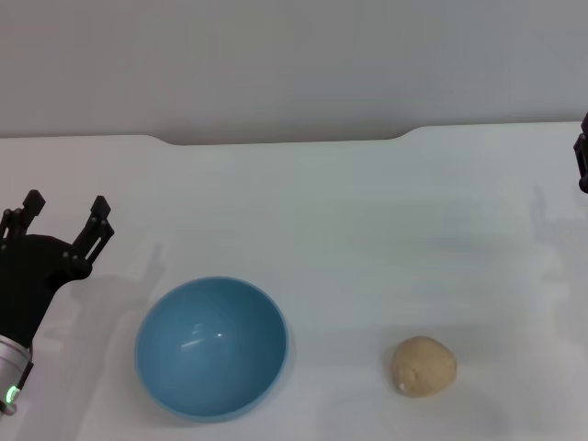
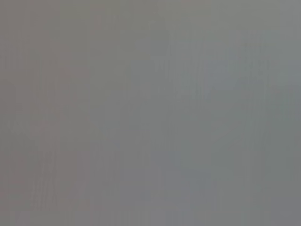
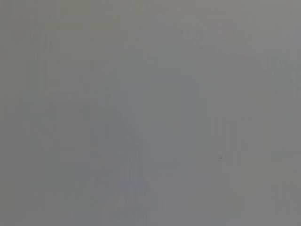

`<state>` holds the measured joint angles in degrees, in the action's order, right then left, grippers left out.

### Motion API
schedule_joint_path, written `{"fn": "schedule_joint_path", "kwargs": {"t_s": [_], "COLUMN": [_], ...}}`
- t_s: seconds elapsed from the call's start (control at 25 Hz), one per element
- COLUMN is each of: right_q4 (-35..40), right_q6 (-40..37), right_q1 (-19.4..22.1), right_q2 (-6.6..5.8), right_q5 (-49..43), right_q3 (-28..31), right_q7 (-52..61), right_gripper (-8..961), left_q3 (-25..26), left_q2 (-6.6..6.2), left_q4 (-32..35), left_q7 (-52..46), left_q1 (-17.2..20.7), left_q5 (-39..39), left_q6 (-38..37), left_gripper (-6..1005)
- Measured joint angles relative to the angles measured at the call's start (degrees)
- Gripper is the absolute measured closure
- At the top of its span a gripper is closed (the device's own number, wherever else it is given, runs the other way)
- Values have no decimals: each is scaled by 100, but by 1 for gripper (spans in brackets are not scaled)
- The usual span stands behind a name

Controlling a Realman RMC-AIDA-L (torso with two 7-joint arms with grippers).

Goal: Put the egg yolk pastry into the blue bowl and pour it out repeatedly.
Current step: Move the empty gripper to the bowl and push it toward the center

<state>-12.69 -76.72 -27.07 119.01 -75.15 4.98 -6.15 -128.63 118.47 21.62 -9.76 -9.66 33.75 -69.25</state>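
Sitting upright, blue bowl (image 1: 211, 347) apparently empty; egg yolk pastry (image 1: 424, 367) beside it.

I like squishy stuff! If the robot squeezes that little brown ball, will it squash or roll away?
The egg yolk pastry looks lumpy and matte, so it probably dents instead of slipping. Its rounded shape might roll if nudged on the table.

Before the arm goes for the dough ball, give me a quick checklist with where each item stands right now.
1. Small beige dough ball lies free on the white table: ok.
2. Round light-blue bowl upright and empty: ok.
3. Ball and bowl apart, nothing between them: ok.
4. Left hand open, beside the bowl: ok.
5. Right hand at the view's edge, open or shut: cannot tell.
6. Wrist views show anything useful: not ok.
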Motion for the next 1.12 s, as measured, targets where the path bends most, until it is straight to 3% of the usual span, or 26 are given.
{"fn": "schedule_joint_path", "kwargs": {"t_s": [0.56, 0.8, 0.92, 1.12], "right_q4": [21, 13, 3, 3], "right_q6": [9, 17, 18, 18], "right_q1": [0, -1, 31, 78], "right_q2": [-1, -1, 2, 5], "right_q5": [0, 0, 0, 0], "right_q3": [-31, -37, -42, -35], "right_q7": [0, 0, 0, 0], "right_gripper": [459, 458, 458, 458], "left_q3": [46, 460, 484, 557], "left_q2": [-10, -122, -260, -650], "left_q4": [35, 70, 81, 599], "left_q7": [-93, -650, -708, -1230], "left_q1": [-7, -356, -691, -1093], "left_q5": [-1, -29, -45, -420], "left_q6": [-10, -57, 147, 1275], "left_gripper": [161, 161, 161, 162]}}
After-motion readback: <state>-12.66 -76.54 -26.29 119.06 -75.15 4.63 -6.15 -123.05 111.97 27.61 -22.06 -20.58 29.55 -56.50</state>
